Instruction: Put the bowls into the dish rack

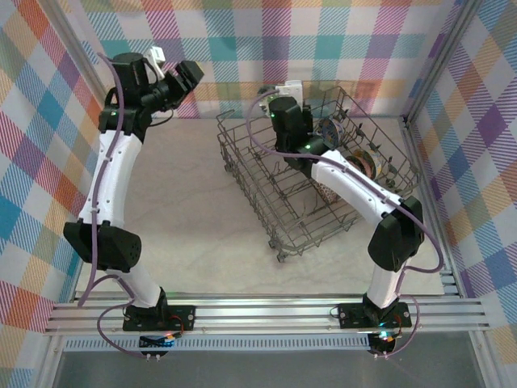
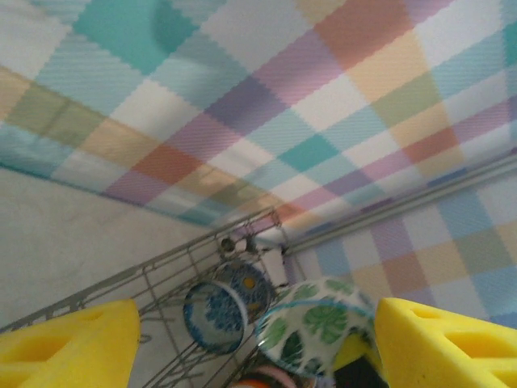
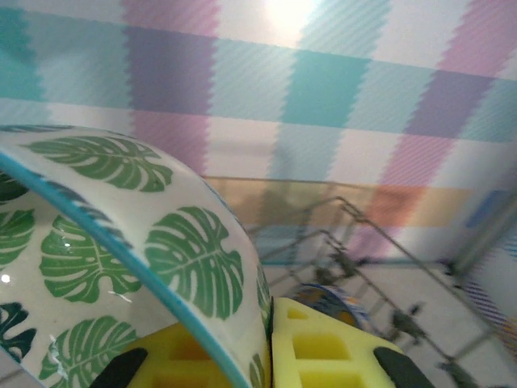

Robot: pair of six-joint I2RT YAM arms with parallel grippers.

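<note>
The right gripper's (image 3: 250, 356) jaws are clamped on the wall of a white ceramic bowl printed with green leaves and edged in blue (image 3: 121, 242), held above the far end of the large grey wire dish rack (image 1: 250, 178). The left gripper's (image 1: 184, 78) jaws stand wide apart and empty, raised well to the left of the rack. Two round patterned bowls (image 2: 214, 315) stand on edge inside it. The grip pinches only the rim, so the bowl could pivot or slip when lowered and strike the seated bowls.
</note>
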